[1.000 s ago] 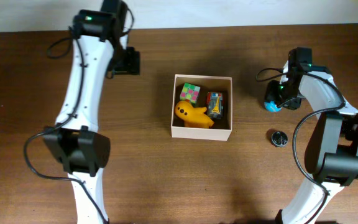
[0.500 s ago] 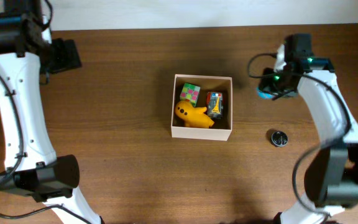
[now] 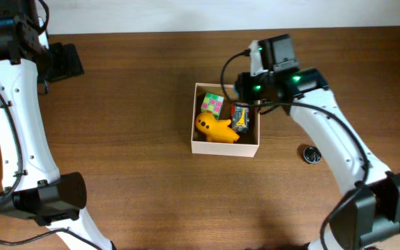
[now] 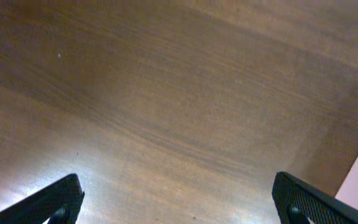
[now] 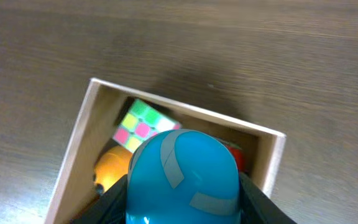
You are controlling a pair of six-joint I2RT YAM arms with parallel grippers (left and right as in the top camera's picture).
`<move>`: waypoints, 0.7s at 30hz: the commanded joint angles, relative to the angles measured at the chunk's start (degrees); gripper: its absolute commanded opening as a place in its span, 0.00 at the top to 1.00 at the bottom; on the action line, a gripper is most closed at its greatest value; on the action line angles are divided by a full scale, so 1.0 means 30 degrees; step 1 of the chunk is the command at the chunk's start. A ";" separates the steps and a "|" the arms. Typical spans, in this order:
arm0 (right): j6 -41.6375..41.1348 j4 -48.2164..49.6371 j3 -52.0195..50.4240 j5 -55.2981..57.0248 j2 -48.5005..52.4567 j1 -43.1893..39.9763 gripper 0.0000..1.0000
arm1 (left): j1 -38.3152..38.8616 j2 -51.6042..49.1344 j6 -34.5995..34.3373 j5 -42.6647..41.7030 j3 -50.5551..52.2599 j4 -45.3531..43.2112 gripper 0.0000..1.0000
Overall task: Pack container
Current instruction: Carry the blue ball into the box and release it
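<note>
Brown wooden worktop (image 3: 137, 173); the container (image 3: 224, 148) sits near its middle, open top up; inside, close together, lie a colour cube (image 3: 212, 104), a yellow duck (image 3: 216, 128) and a red-and-grey toy (image 3: 239, 117); the right pincer (image 5: 183, 196) is clamped on a blue ball (image 5: 182, 168), held over the container; the left pincer (image 4: 179, 202) stands apart, gripping nothing, well off to the left; a black disc (image 3: 313, 154) lies on the worktop right of the container.
</note>
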State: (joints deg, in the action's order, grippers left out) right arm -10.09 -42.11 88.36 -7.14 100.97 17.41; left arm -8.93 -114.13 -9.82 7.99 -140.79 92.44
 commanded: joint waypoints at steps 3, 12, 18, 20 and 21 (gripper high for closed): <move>0.0058 0.0233 0.0262 0.0073 0.2084 0.1209 0.57 | -0.0095 0.0007 0.0175 0.0146 -0.0175 -0.0073 0.01; 0.0073 0.0532 0.0270 0.0364 0.3650 0.1282 0.18 | -0.0095 0.0007 0.0175 0.0146 -0.0175 -0.0073 0.01; 0.0058 0.0947 0.0605 0.0794 0.3002 0.1282 0.18 | -0.0095 0.0007 0.0175 0.0146 -0.0175 -0.0073 0.01; 0.0058 0.0597 0.0962 0.0532 0.2747 0.1282 0.23 | -0.0095 0.0007 0.0175 0.0146 -0.0175 -0.0073 0.01; 0.0058 0.0423 0.1151 0.0379 0.2637 0.1282 0.27 | -0.0095 0.0007 0.0175 0.0146 -0.0175 -0.0073 0.01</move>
State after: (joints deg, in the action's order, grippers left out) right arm -10.09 -40.34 89.03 -5.87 112.03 21.21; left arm -8.93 -114.13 -9.82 7.97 -140.79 92.33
